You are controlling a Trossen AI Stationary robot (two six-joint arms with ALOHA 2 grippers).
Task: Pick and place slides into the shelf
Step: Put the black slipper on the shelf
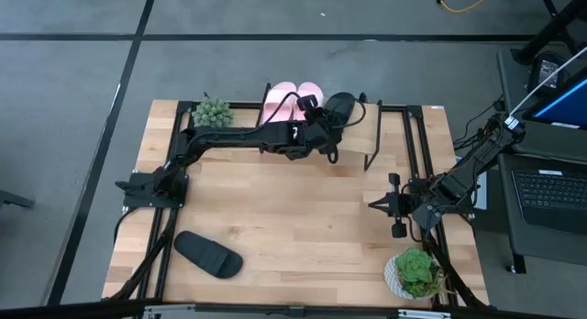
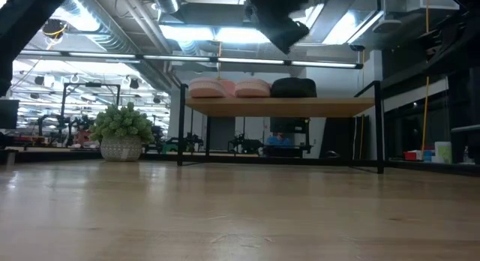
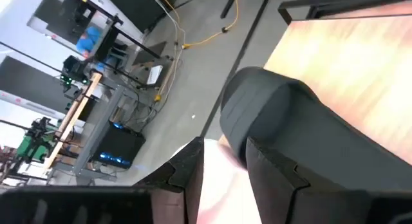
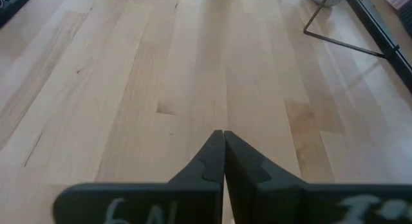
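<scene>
Fingers of the left gripper (image 1: 332, 128) stood a little apart, up by the black slide (image 1: 339, 105) on the shelf (image 2: 279, 107); I could not tell if they pinched it. That slide was dark and rounded, with a wide strap. Two pink slides (image 2: 230, 88) sat beside it on the plank. Another black slide (image 1: 208, 253) lay far off on the table (image 1: 293, 218). The right gripper (image 4: 223, 153) was pressed together over bare wood. In the low view, the left arm was cut off at the top. Ceiling lights shone in the room behind.
</scene>
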